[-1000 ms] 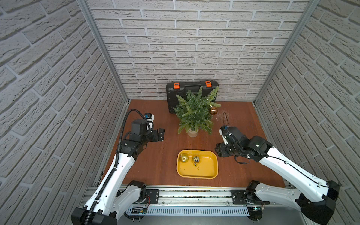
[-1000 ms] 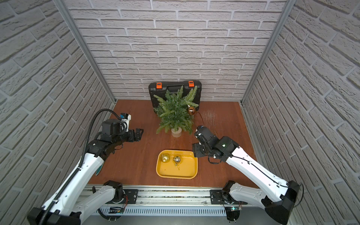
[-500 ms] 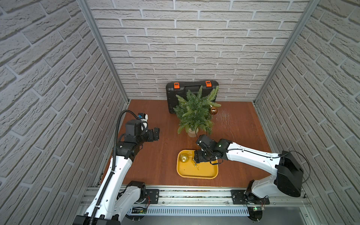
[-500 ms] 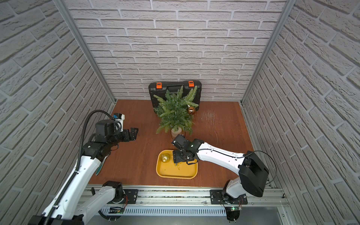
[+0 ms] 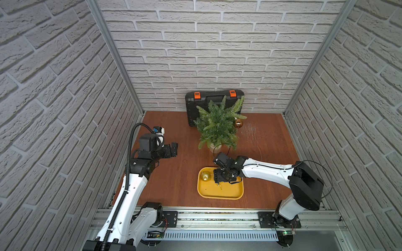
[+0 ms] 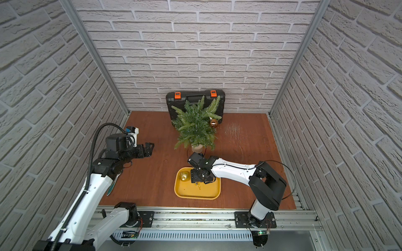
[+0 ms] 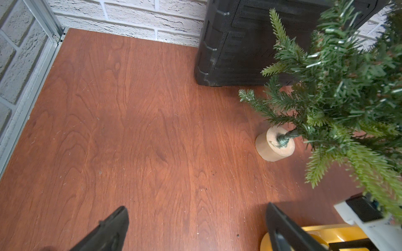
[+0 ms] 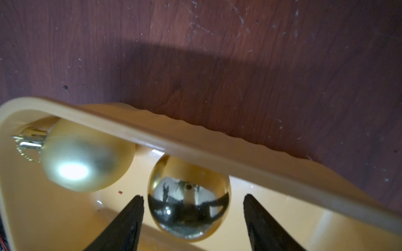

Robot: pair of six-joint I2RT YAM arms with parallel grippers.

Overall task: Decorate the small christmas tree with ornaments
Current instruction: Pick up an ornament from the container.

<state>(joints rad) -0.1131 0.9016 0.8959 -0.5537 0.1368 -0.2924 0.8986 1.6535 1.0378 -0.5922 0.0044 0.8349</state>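
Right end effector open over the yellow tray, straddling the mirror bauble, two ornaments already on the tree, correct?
Not quite: only one ornament, the copper bauble, hangs on the tree, as both top views show. The rest holds: right end effector open over the yellow tray, straddling the mirror bauble.

tree (image 5: 217,128) upright, copper bauble (image 5: 238,123) hung

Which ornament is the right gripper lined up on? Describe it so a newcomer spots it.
Find the yellow tray in front of the small christmas tree. Two ornaments lie near its tree-side rim; yours sits between the right gripper's open jaws. It is the mirror ornament reflecting the room, unlike the satin gold ornament beside it.
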